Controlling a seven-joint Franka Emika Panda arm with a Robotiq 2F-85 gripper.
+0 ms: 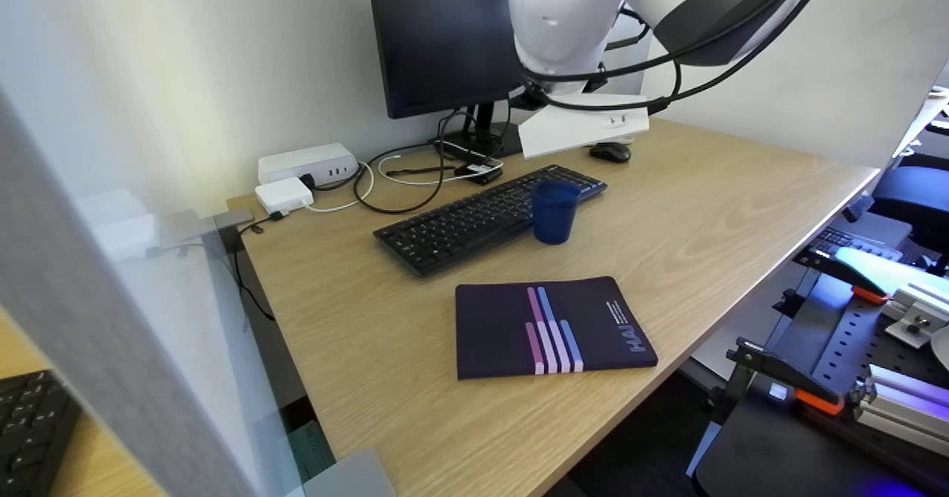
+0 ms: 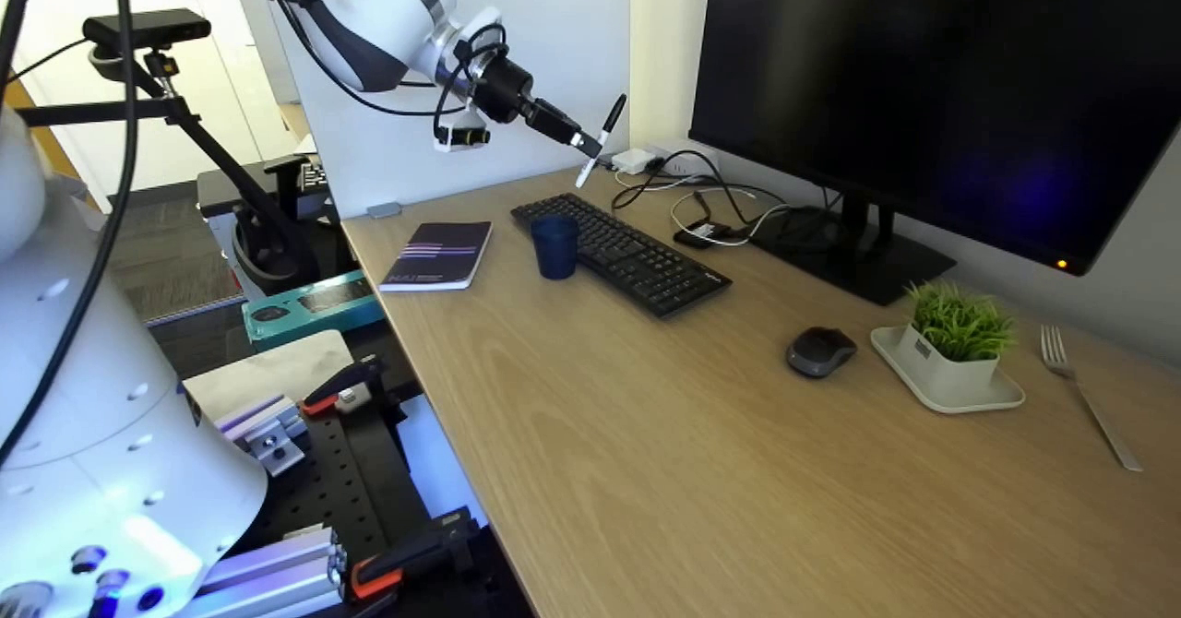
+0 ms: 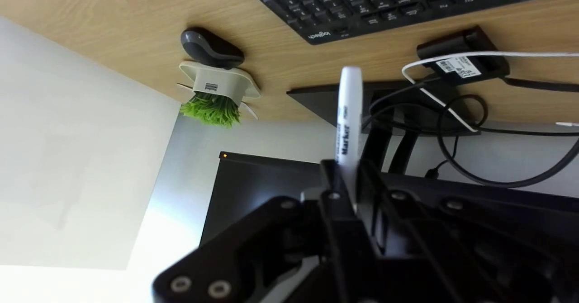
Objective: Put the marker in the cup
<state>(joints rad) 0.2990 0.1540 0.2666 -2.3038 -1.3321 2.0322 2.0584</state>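
My gripper [image 2: 590, 145] is shut on the marker [image 2: 585, 173] and holds it in the air, tilted, with its black cap up and its white end down. In the wrist view the marker's white body [image 3: 349, 113] stands out between the fingertips [image 3: 350, 172]. The dark blue cup [image 2: 554, 254] stands upright on the desk against the keyboard's front edge; it also shows in an exterior view [image 1: 554, 219]. The gripper is above and apart from the cup. The cup is out of the wrist view. The fingers and marker are hidden in an exterior view behind the wrist [image 1: 586, 126].
A black keyboard [image 2: 637, 254] lies behind the cup. A dark notebook [image 1: 519, 334] lies near the desk's front edge. A monitor [image 2: 886, 74], loose cables [image 2: 729, 203], a mouse [image 2: 820, 351], a potted plant [image 2: 955, 350] and a fork [image 2: 1089, 406] are also on the desk.
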